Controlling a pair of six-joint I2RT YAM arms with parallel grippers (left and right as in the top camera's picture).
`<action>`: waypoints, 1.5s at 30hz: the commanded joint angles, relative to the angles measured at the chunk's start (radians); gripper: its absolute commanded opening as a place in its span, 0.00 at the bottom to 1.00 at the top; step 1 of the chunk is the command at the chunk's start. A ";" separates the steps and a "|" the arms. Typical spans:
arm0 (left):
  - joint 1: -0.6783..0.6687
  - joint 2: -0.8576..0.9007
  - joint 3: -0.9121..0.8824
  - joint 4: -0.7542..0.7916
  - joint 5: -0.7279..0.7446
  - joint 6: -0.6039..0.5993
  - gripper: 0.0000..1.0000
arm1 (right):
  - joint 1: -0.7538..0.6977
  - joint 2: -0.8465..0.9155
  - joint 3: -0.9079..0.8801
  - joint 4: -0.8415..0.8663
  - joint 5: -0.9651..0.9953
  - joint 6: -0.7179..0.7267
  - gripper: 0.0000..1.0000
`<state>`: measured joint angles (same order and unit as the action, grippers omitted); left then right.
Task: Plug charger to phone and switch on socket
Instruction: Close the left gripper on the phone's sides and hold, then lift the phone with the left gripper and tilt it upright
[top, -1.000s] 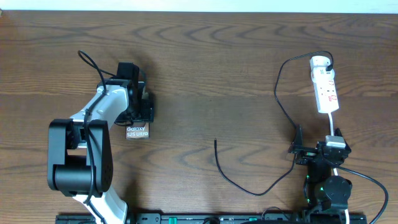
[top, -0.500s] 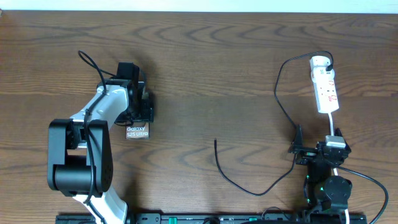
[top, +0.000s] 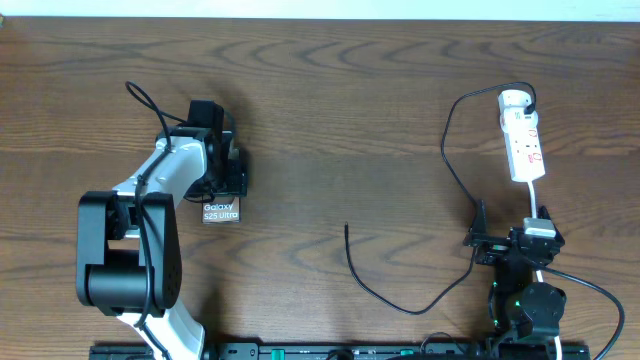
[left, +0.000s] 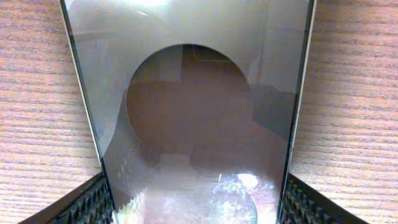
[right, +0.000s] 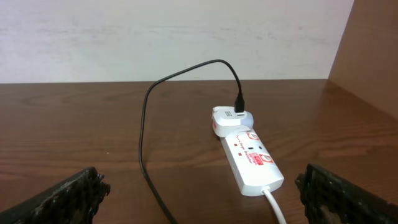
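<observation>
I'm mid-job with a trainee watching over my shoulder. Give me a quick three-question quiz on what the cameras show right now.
1. True or false: the charger's free plug end is seated in the phone.
2. What lies between the left gripper's fingers? A) the phone B) the charger's plug C) nothing
3. In a few words: where is the charger's other end plugged in?

Key
1. False. The free end lies on the table, apart from the phone.
2. A
3. Into the white adapter at one end of the socket.
</observation>
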<state>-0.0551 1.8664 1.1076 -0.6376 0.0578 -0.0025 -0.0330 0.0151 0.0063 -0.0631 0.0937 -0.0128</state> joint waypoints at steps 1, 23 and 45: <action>-0.001 0.024 -0.014 -0.007 0.013 0.006 0.07 | 0.014 -0.002 -0.001 -0.003 0.005 -0.014 0.99; -0.001 0.014 0.069 -0.008 0.013 0.006 0.07 | 0.014 -0.002 -0.001 -0.004 0.005 -0.014 0.99; -0.001 -0.117 0.137 -0.042 0.019 0.000 0.07 | 0.014 -0.002 -0.001 -0.003 0.005 -0.014 0.99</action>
<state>-0.0555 1.8271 1.2030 -0.6773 0.0692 -0.0025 -0.0330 0.0151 0.0063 -0.0631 0.0940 -0.0128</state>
